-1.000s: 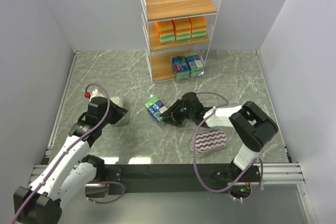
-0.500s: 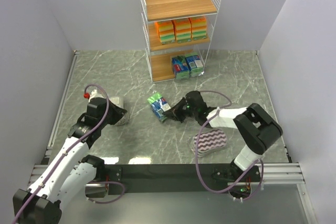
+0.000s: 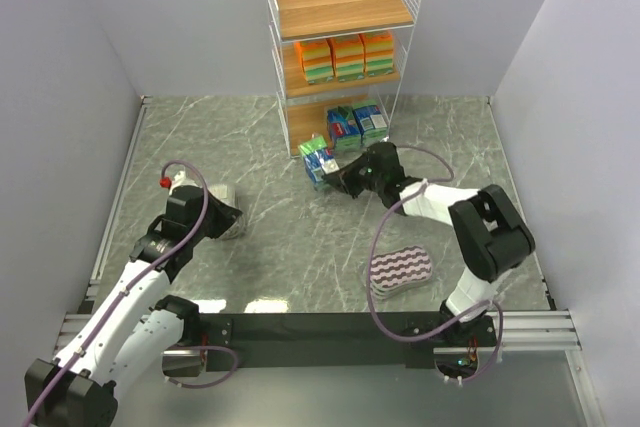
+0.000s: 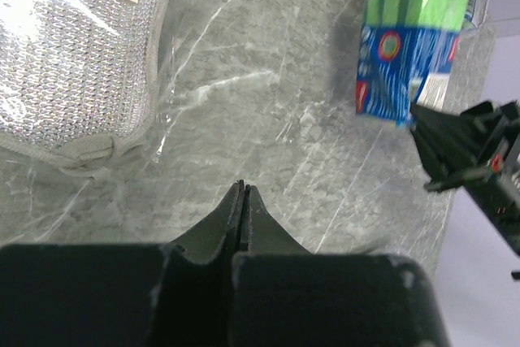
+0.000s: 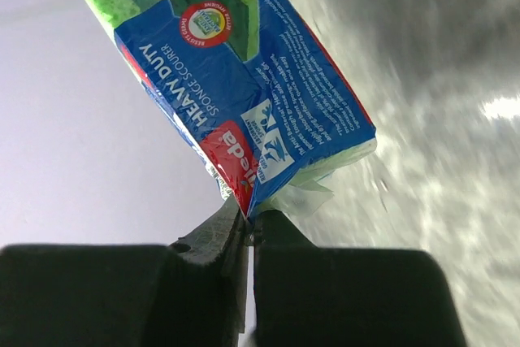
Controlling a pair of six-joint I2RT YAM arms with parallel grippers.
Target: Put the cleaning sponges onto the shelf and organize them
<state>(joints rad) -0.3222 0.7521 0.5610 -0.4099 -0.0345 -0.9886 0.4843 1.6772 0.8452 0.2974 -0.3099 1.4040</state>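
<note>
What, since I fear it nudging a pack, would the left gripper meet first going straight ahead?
Likely only bare table: the left gripper, jaws shut, points past the silvery pack, which lies left of that line. Depth is unclear.

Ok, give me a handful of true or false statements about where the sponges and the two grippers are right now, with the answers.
1. The right gripper is shut on a blue-green pack. True.
2. Three orange-yellow packs sit on the top tier of the shelf. False: they sit on the middle tier, and the top tier holds no pack.
3. The left gripper grips the silvery-grey sponge. False: its jaws are shut on nothing, and the sponge lies on the table beside it.
4. The purple-white striped sponge lies on the table, off the shelf. True.
5. Two other blue-green packs stand on the bottom tier. True.
</note>
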